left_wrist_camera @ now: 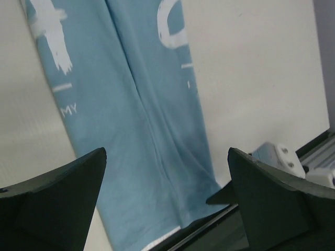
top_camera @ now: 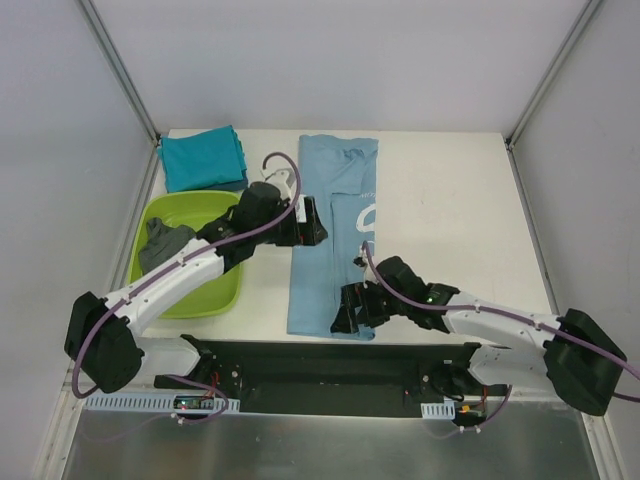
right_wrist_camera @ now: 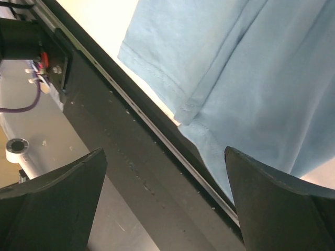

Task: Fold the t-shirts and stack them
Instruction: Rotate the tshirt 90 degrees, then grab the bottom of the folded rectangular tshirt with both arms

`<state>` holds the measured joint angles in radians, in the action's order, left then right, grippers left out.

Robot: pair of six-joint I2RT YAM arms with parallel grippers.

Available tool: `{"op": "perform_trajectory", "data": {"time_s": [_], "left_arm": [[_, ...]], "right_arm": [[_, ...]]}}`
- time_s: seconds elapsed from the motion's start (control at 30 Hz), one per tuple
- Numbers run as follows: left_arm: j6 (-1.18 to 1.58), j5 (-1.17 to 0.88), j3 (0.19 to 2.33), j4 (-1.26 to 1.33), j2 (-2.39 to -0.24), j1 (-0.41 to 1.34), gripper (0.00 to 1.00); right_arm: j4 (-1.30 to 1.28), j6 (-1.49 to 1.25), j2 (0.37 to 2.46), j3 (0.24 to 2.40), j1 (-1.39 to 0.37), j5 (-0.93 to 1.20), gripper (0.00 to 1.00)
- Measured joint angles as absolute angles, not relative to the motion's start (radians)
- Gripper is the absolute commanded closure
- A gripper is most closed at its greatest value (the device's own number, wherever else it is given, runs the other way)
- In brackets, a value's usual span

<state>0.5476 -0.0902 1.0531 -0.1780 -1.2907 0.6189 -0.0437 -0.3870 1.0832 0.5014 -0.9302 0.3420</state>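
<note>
Across table (top_camera: 450,200): blue tee (top_camera: 330,230), teal tee (top_camera: 203,158), dark blue tee under the teal one, grey tee (top_camera: 160,245), at least four total.

You see the light blue t-shirt (top_camera: 315,290) as soft matt cloth, the lime-green tub (top_camera: 195,203) as smooth glossy plastic, the table (top_camera: 450,200) as smooth matt white.

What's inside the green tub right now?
A crumpled dark grey t-shirt lies in the left part of the lime-green tub. The left arm crosses over the tub, so anything lying beneath it cannot be seen.
</note>
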Motion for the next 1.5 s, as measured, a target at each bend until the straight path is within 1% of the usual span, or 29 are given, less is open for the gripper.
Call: {"op": "perform_trajectory", "data": {"time_s": [0.1,0.23,0.33,0.5,0.63,0.7,0.83,0.93,1.0,1.07,1.1,1.2,1.27,1.37,1.4,1.5], "left_arm": [[0.574,-0.094,0.937,-0.194,-1.233,0.652,0.01],[0.613,-0.102,0.829,-0.201,-1.175,0.653,0.01],[0.639,-0.122,0.775,-0.209,-1.164,0.654,0.01],[0.665,-0.143,0.716,-0.238,-1.156,0.654,0.01],[0.683,-0.161,0.679,-0.278,-1.125,0.669,0.01],[0.694,-0.171,0.662,-0.296,-1.096,0.684,0.01],[0.718,-0.175,0.627,-0.347,-1.032,0.702,0.01],[0.741,-0.173,0.614,-0.403,-1.017,0.708,0.01],[0.758,-0.174,0.598,-0.429,-1.017,0.715,0.06],[0.775,-0.176,0.58,-0.445,-1.021,0.722,0.15],[0.782,-0.177,0.571,-0.455,-1.028,0.728,0.16],[0.805,-0.176,0.553,-0.472,-1.061,0.735,0.22],[0.822,-0.172,0.55,-0.478,-1.088,0.739,0.28],[0.833,-0.173,0.55,-0.479,-1.125,0.748,0.35],[0.837,-0.172,0.55,-0.479,-1.14,0.754,0.35],[0.845,-0.173,0.55,-0.479,-1.177,0.761,0.41]], "right_arm": [[0.041,-0.393,1.169,0.47,-0.93,0.371,0.04],[0.221,-0.443,1.239,0.391,-0.928,0.434,0.04],[0.366,-0.486,1.293,0.363,-0.928,0.479,0.03],[0.458,-0.517,1.34,0.358,-0.929,0.513,0.02],[0.383,-0.48,1.269,0.356,-0.931,0.504,0.03],[0.279,-0.427,1.17,0.363,-0.936,0.494,0.01],[0.097,-0.294,1.01,0.431,-0.962,0.47,0.01],[-0.027,-0.191,0.952,0.49,-1.004,0.427,0.05],[-0.117,-0.126,0.945,0.525,-1.047,0.364,0.07],[-0.188,-0.077,0.954,0.549,-1.085,0.303,0.12],[-0.221,-0.052,0.966,0.56,-1.104,0.273,0.14],[-0.283,0.007,1.027,0.587,-1.15,0.199,0.18],[-0.312,0.038,1.079,0.607,-1.18,0.149,0.22],[-0.337,0.071,1.147,0.633,-1.216,0.093,0.24],[-0.344,0.081,1.168,0.641,-1.226,0.075,0.24],[-0.355,0.1,1.224,0.66,-1.248,0.022,0.29]]}}
